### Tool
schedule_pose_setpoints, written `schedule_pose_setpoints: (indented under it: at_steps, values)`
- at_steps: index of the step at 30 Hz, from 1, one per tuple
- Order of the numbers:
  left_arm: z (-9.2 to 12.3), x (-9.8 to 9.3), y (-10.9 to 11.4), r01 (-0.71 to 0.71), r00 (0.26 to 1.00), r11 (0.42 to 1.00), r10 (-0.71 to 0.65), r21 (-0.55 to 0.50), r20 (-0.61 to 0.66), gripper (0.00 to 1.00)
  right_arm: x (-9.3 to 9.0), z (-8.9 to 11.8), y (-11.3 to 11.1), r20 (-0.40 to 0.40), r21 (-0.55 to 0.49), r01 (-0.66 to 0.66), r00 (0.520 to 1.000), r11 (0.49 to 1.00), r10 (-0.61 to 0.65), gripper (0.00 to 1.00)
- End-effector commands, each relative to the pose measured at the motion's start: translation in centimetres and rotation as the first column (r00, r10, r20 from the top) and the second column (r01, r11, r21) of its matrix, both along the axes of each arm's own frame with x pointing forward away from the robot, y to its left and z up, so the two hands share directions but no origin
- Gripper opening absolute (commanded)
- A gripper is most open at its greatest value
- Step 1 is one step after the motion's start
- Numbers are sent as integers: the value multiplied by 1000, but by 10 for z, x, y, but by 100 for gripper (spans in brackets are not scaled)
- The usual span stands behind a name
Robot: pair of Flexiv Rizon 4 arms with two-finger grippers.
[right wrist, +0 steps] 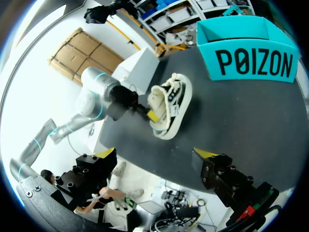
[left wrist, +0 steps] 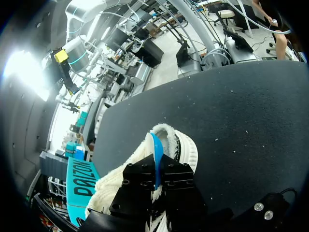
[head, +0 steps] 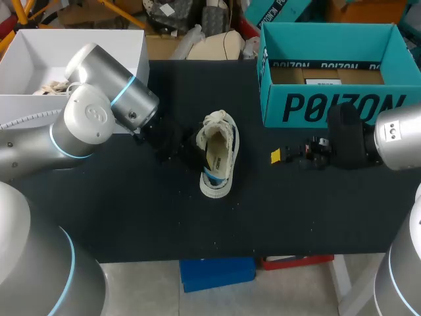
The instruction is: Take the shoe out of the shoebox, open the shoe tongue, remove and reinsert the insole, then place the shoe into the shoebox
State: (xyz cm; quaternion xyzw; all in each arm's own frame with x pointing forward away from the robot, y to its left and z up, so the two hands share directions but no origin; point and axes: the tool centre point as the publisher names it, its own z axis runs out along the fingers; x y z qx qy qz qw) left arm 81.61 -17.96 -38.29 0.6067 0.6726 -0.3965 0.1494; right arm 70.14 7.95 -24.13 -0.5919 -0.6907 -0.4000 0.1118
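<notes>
Shoe [head: 218, 155] at the middle of the table [head: 131, 217], our left gripper [left wrist: 157, 181] at its opening.
Risk we judge: nothing pins the shoe, so pulling the insole [left wrist: 155, 147] may drag it along. Left fingers [left wrist: 137, 182] clenched on the blue insole rising from the opening; shoe body just ahead of and under them. Right gripper [right wrist: 157, 157] released, well apart, by the right edge, near the shoebox [head: 329, 105] at the far right corner.
</notes>
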Motion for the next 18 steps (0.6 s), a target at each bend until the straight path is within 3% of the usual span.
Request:
schedule_pose_setpoints:
  at_steps: [1,8,11,12,13,18]
  values:
    - [6,1,-5,26,999,997,-29,79,27,0,0,1,0,-2,-2,0,1000,1000,0,100]
    - [5,-2,-5,71,995,974,-85,217,55,0,0,1,0,-2,-2,0,1000,1000,0,100]
    - [9,-5,-1,80,994,967,-95,243,49,5,0,1,0,-2,-2,0,1000,1000,0,100]
    - [12,-6,1,84,994,963,-98,256,42,27,0,1,0,-2,-2,0,1000,1000,0,100]
    - [15,-6,2,87,994,962,-102,260,44,100,0,1,0,-2,-2,0,1000,1000,0,100]
    - [40,-9,11,107,989,954,-130,281,64,100,0,1,0,-2,-2,0,1000,1000,0,100]
